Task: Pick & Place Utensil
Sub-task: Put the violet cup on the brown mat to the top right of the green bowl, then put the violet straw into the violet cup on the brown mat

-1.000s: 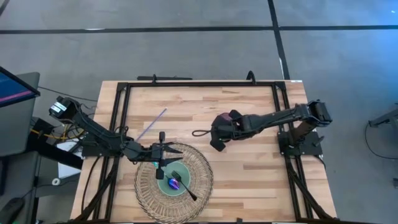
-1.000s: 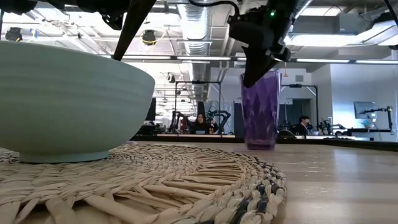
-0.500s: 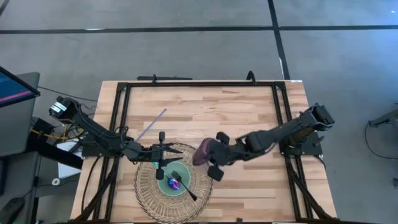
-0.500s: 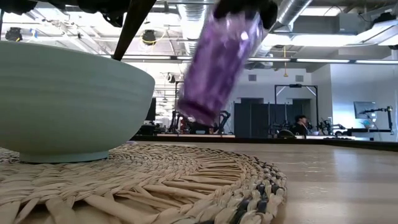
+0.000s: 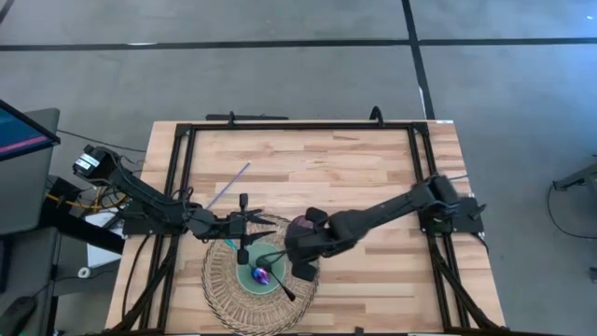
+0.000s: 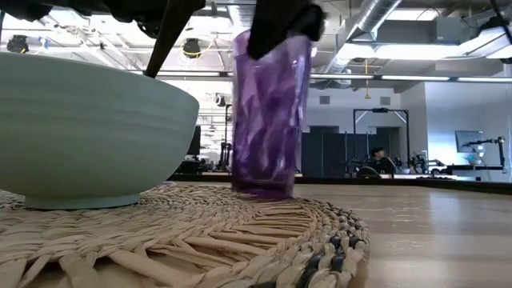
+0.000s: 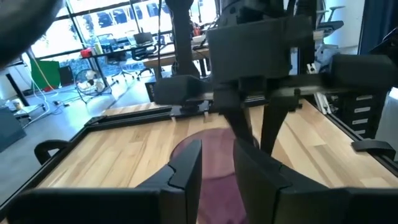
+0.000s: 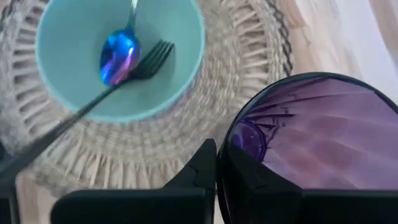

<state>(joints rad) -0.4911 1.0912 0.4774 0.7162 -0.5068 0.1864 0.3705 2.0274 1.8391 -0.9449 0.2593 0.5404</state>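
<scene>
A clear purple ribbed cup [image 6: 270, 112] stands upright at the far right edge of a round woven mat [image 5: 224, 289], beside a pale teal bowl [image 5: 250, 277]. The bowl [image 8: 81, 37] holds a blue spoon [image 8: 120, 56] and a black fork [image 8: 134, 71]; the fork's handle leans over the rim. My right gripper [image 5: 303, 250] is shut on the cup's rim. My left gripper [image 5: 269, 224] hovers open over the mat's far edge, left of the cup, holding nothing. A thin purple stick [image 5: 228, 188] lies flat on the table beyond the mat. My right gripper pinches the cup's wall at the rim [image 8: 227, 149], one finger [image 8: 205, 171] outside and the other inside the cup. It comes from above, slanting in from the table's right. The cup stays upright below it, its base [image 6: 262, 189] down at the mat's surface.
A black metal frame [image 5: 298, 124] runs round the table's edges. Bare wood lies to the right of the mat and across the far half [image 5: 354, 159]. In the low view, people sit at desks far back in the room [image 6: 258, 160].
My right gripper carried the purple cup from the table's middle toward the near left, onto the mat's edge. The cup was lifted and tilted half a second ago; it now stands upright and low beside the bowl. The gripper stayed shut on it.
</scene>
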